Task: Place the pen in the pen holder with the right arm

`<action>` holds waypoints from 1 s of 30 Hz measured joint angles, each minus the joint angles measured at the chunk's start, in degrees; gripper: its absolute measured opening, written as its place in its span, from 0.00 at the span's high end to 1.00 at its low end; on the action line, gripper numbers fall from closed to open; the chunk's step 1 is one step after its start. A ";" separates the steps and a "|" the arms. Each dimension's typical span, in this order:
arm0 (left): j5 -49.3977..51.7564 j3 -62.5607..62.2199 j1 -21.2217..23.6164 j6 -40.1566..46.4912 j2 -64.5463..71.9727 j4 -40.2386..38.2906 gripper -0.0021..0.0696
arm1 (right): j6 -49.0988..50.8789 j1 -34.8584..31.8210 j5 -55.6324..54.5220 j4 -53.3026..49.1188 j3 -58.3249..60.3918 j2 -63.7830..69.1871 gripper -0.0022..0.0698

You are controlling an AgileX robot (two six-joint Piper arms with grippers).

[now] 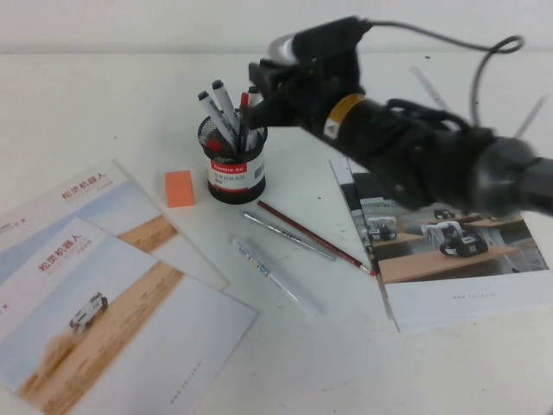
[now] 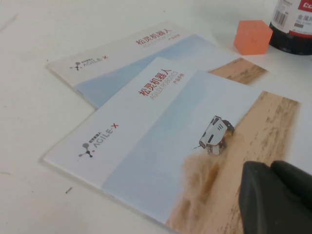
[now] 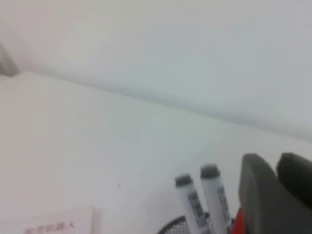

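Observation:
The pen holder (image 1: 236,169) is a black mesh cup with a red-and-white label, standing at mid-table; its base shows in the left wrist view (image 2: 295,29). Two white markers with black caps (image 1: 222,111) lean out of it and also show in the right wrist view (image 3: 204,200). My right gripper (image 1: 259,93) hangs just over the cup's right rim, by another black-capped pen (image 1: 253,91) standing in the cup. Its fingers (image 3: 261,197) are together and nothing shows between them. My left gripper (image 2: 275,195) is shut and empty over a brochure.
An orange block (image 1: 180,188) lies left of the cup. A silver pen (image 1: 288,235), a red pencil (image 1: 315,238) and a white pen (image 1: 276,277) with coloured print lie in front of it. Brochures (image 1: 104,303) lie at front left, more at right.

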 joint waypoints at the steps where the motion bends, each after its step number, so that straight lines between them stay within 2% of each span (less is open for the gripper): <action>1: 0.00 0.00 0.00 0.00 0.00 0.00 0.97 | 0.00 0.00 0.00 -0.24 2.40 -3.11 0.92; 4: 0.00 0.00 0.00 0.00 0.00 0.00 0.97 | -0.65 0.00 0.00 -2.01 10.23 -12.60 0.97; 8: 0.00 0.00 0.00 0.00 0.00 0.00 0.97 | -1.13 0.00 2.79 -5.10 20.33 -25.82 0.99; 17: 0.00 0.00 0.00 0.00 0.00 0.00 0.97 | -1.36 0.00 20.14 -6.03 37.31 -48.17 1.00; 30: 0.00 0.00 0.00 0.00 0.00 0.00 0.97 | -1.47 -8.90 17.56 -1.95 60.96 -68.20 1.00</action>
